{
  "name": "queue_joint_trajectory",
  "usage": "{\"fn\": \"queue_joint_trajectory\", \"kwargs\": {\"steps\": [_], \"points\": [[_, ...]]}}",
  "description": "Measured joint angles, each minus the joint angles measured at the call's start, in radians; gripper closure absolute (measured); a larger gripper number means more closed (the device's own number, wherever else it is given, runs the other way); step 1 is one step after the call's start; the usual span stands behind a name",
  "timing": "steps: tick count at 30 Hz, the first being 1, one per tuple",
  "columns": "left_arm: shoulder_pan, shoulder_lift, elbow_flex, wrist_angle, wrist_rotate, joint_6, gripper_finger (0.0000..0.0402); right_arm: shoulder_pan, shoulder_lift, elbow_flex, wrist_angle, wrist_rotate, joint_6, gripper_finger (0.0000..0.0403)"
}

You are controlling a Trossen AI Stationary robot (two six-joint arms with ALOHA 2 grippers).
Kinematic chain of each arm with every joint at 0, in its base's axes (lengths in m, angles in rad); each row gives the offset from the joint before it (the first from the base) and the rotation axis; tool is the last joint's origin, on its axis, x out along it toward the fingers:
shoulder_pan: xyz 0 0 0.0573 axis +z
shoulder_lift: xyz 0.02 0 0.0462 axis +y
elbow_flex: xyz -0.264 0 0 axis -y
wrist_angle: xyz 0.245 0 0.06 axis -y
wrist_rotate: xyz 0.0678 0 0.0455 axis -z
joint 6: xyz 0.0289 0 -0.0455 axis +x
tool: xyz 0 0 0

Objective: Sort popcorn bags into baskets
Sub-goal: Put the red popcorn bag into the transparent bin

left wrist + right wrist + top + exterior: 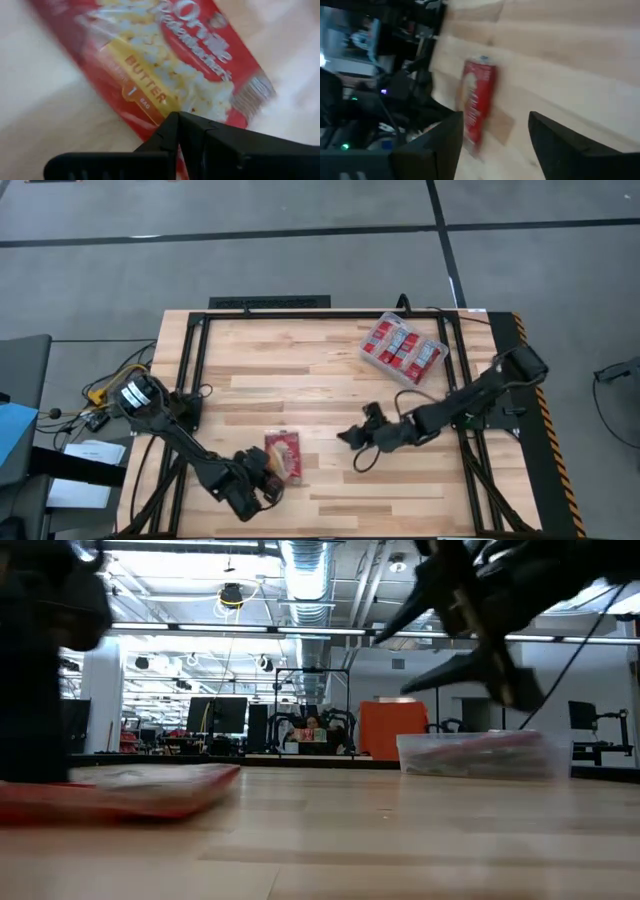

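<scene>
High view shows most of the work behind them: the clear basket (372,356) near the table's back edge already holds a layer of red popcorn bags (403,347), and only one stray bag (284,454) lies well short of the basket, toward the front. The left gripper (268,490) sits clenched tight on that bag, pinching its edge. The right gripper (357,443) hangs spread wide between bag and basket, empty. Pale wooden tabletop (300,380); beyond it, a bright open workshop.
</scene>
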Motion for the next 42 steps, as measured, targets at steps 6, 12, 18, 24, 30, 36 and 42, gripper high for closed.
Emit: {"fn": "queue_joint_trajectory", "kwargs": {"steps": [6, 12, 18, 24, 30, 36, 42], "points": [[0.072, 0.044, 0.000, 0.172, 0.048, 0.142, 0.0401, -0.002, 0.214, 0.018, 0.255, -0.036, 0.039, 0.0138], [0.143, 0.075, 0.000, 0.300, 0.093, 0.257, 0.0401, -0.019, 0.377, 0.154, 0.255, -0.186, -0.020, 0.0137], [0.187, 0.076, -0.001, 0.313, 0.117, 0.322, 0.0401, -0.031, 0.489, 0.305, 0.130, -0.266, -0.067, 0.0137], [0.197, 0.076, -0.003, 0.324, 0.119, 0.337, 0.0401, -0.041, 0.526, 0.385, 0.057, -0.293, -0.119, 0.0138], [0.204, 0.078, -0.003, 0.341, 0.112, 0.352, 0.0401, -0.068, 0.517, 0.425, -0.078, -0.332, -0.120, 0.0225], [0.215, 0.066, -0.005, 0.363, 0.109, 0.352, 0.0401, -0.090, 0.514, 0.428, -0.103, -0.370, -0.172, 0.0384], [0.246, -0.084, -0.011, 0.318, 0.096, 0.392, 0.0401, -0.150, 0.401, 0.418, -0.207, -0.373, -0.259, 0.0392]]}}
